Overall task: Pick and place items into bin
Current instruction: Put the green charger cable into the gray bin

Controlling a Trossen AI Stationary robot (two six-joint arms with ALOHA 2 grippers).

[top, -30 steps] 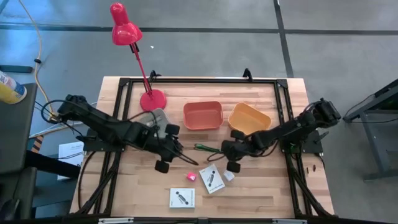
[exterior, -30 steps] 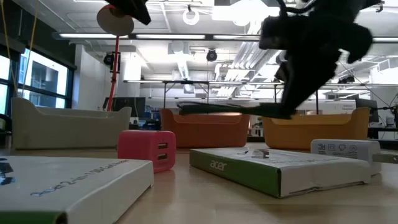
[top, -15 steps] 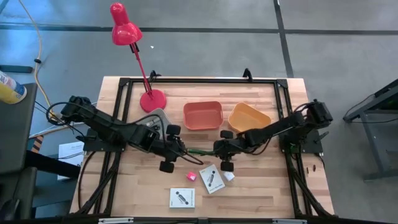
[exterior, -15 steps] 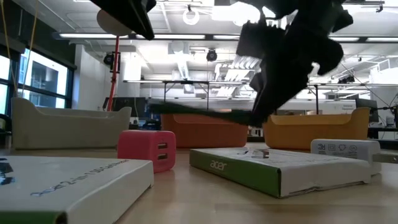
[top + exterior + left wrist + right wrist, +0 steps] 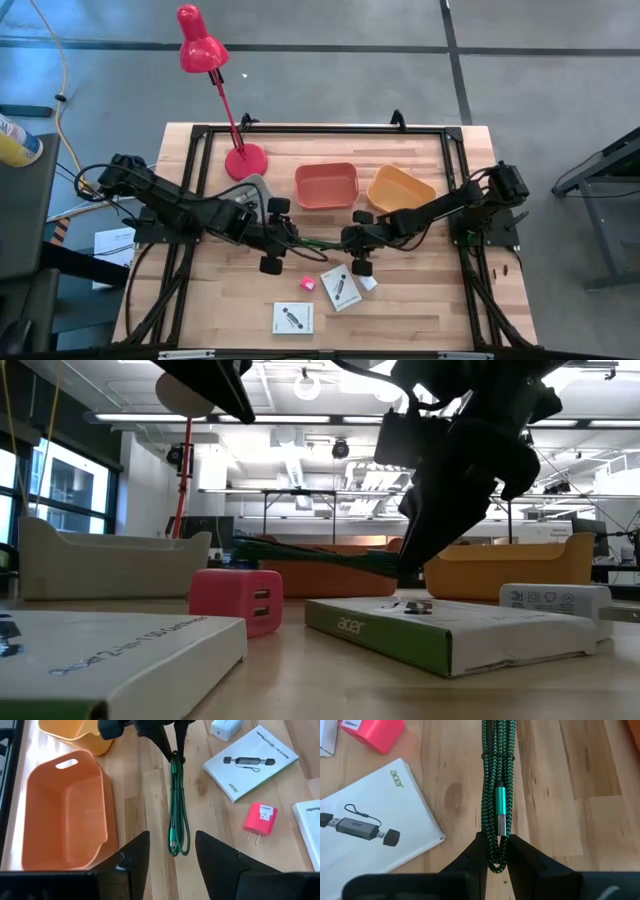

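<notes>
Green braided cable bundle (image 5: pixel 495 795) pinched at one end by right gripper (image 5: pixel 493 851) near frame centre in the high view, held level above the wood and extended between spread, empty fingers of left gripper (image 5: pixel 171 851), apparently for a handover.

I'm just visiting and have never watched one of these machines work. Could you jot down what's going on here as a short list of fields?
held item: green braided cable, coiled, lifted off the table
right gripper: shut on the cable's end
left gripper: open, its fingers either side of the cable's other end
bins: red bin, yellow bin, pale bin
on table: pink charger, two white boxes, white adapter
</notes>
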